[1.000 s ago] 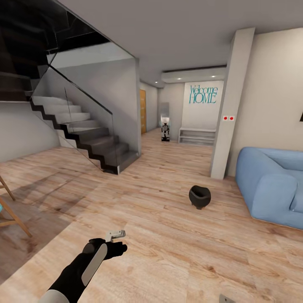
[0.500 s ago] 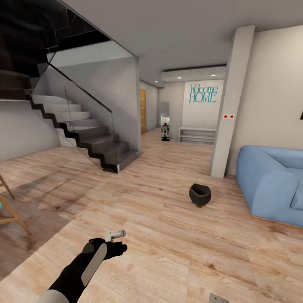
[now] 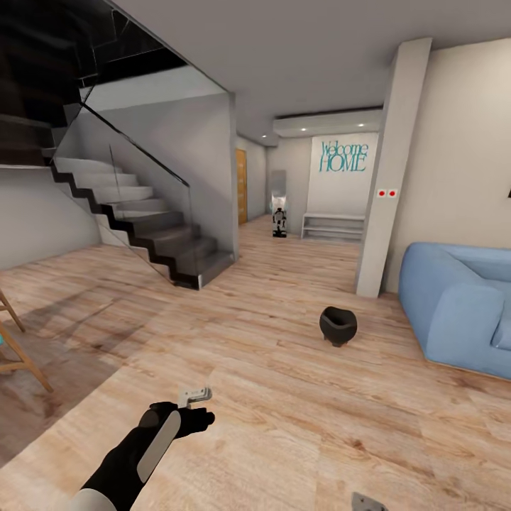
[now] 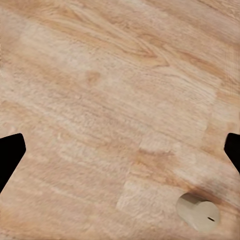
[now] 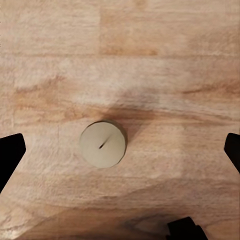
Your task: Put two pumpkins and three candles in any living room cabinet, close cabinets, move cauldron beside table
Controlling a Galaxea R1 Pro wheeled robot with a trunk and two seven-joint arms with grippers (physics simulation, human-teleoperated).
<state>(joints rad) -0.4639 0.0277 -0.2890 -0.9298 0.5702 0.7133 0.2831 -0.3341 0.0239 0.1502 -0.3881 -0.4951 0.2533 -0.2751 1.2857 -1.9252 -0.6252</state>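
Observation:
The black cauldron (image 3: 338,325) sits on the plank floor ahead, a little left of the blue sofa. My left gripper (image 3: 195,395) is stretched out low over bare floor, well short of the cauldron. In the left wrist view the left gripper (image 4: 120,150) is open, with a beige candle (image 4: 198,212) on the floor off to one side of it. The right gripper (image 5: 120,155) is open too, and an upright candle (image 5: 103,144) stands on the floor below it, seen from above. A grey bit of the right gripper (image 3: 369,502) pokes in at the head view's lower edge. Pumpkins, cabinet and table are out of view.
The blue sofa (image 3: 461,312) fills the right side. A white pillar (image 3: 383,184) stands behind the cauldron. A staircase with a glass rail (image 3: 142,227) rises at the left, and wooden legs (image 3: 18,348) show at the left edge. A hallway opens straight ahead.
The whole head view has shifted slightly: the camera moved. The cauldron sits a bit higher in the picture and the wooden legs slid further out at the left. The left arm keeps its pose.

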